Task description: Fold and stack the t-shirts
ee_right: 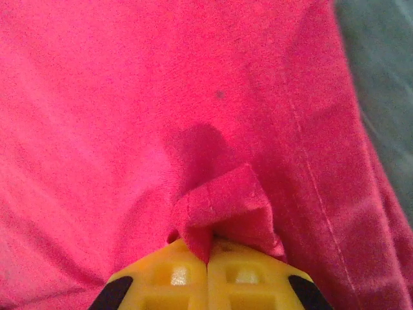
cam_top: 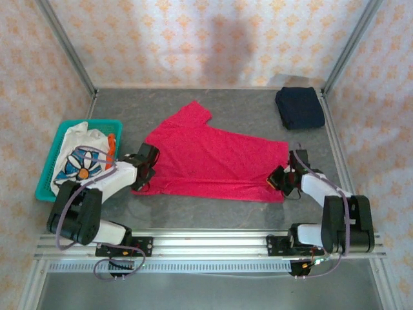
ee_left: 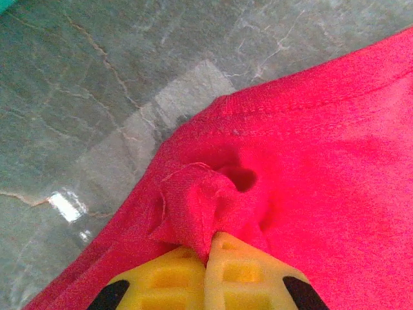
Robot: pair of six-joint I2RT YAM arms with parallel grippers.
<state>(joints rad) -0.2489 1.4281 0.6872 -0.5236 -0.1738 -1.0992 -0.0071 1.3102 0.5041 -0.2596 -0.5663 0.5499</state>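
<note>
A bright red t-shirt (cam_top: 213, 158) lies spread across the middle of the table. At its left side my left gripper (cam_top: 147, 169) is shut on a pinched fold of the red cloth (ee_left: 193, 206); its yellow fingers (ee_left: 161, 278) meet under the bunch. At the shirt's right end my right gripper (cam_top: 282, 181) is likewise shut on a pinch of red cloth (ee_right: 222, 210). A dark navy folded shirt (cam_top: 299, 107) rests at the far right corner. The white flower-print shirt (cam_top: 80, 158) lies in the basket at the left.
A teal plastic basket (cam_top: 64, 132) stands at the left edge of the grey table (cam_top: 193, 206). Metal frame posts (cam_top: 68, 48) rise at the back corners, with patterned curtain walls behind. An aluminium rail (cam_top: 213, 242) runs along the near edge.
</note>
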